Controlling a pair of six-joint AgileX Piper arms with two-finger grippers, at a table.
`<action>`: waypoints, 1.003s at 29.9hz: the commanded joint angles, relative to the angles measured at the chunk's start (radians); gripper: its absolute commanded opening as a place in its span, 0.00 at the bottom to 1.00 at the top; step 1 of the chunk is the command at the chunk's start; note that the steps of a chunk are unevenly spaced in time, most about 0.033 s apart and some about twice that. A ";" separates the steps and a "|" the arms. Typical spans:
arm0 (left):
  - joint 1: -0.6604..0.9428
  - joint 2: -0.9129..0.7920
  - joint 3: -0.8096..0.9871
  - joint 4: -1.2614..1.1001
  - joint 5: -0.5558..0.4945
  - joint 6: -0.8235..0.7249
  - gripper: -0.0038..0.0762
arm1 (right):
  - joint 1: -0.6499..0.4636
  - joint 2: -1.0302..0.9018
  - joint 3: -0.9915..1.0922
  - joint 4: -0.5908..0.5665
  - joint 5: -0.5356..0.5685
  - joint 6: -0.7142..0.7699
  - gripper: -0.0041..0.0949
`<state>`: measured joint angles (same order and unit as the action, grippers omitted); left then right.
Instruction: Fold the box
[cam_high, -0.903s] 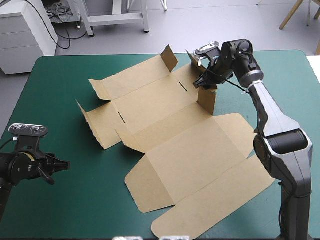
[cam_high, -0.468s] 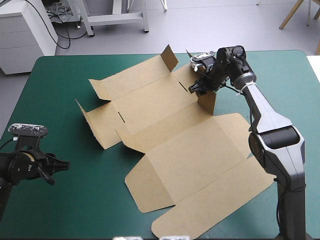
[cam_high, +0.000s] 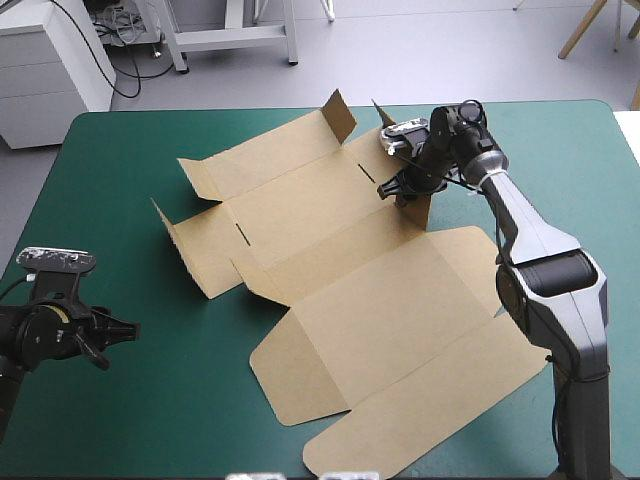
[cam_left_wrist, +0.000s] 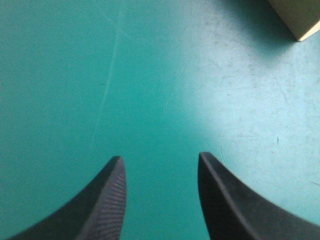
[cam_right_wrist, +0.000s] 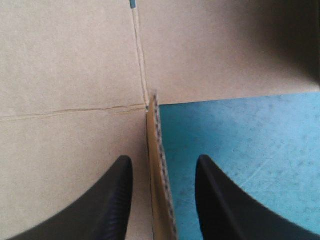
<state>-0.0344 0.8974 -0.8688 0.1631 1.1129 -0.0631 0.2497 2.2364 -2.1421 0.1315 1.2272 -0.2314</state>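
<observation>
**High view.** The brown box (cam_high: 380, 300), a cut sheet of corrugated board, lies mostly flat across the middle of the teal-green table cover (cam_high: 150, 420). A few small end tabs are raised. The right gripper (cam_high: 400, 185) sits at an upright brown flap (cam_high: 418, 207) on the far right part of the sheet. The left gripper (cam_high: 112, 333) hovers over bare cover, well apart from the box.

**Left wrist view.** The black fingers (cam_left_wrist: 107, 200) stand apart with nothing between them. Only cover lies under the gripper. One corner of the board shows ahead of it and off to one side.

**Right wrist view.** The black fingers (cam_right_wrist: 112, 200) are spread. The flap's corrugated edge stands between them, apparently clear of both, so nothing is gripped yet. The flat panel lies beside one finger and bare cover beside the other.

**Hazards.**
- If the arm moves before the fingers close, the flap may slip out and drop flat.
- An off-centre pinch could crease the board away from its score line.
- Nothing holds the sheet down, so any push may slide the whole box.
</observation>
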 joint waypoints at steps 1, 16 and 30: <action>-0.001 -0.004 -0.026 0.002 -0.039 -0.007 0.44 | -0.007 -0.068 -0.017 0.005 -0.023 -0.002 0.31; -0.001 -0.004 -0.026 0.006 -0.048 -0.005 0.42 | -0.007 -0.068 -0.032 -0.036 -0.032 -0.161 0.03; -0.001 -0.004 -0.026 0.031 -0.045 0.015 0.42 | -0.006 -0.068 -0.053 0.351 -0.130 -0.760 0.02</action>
<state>-0.0344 0.8974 -0.8688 0.1769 1.1046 -0.0492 0.2476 2.2389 -2.1558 0.3679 1.1521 -0.8880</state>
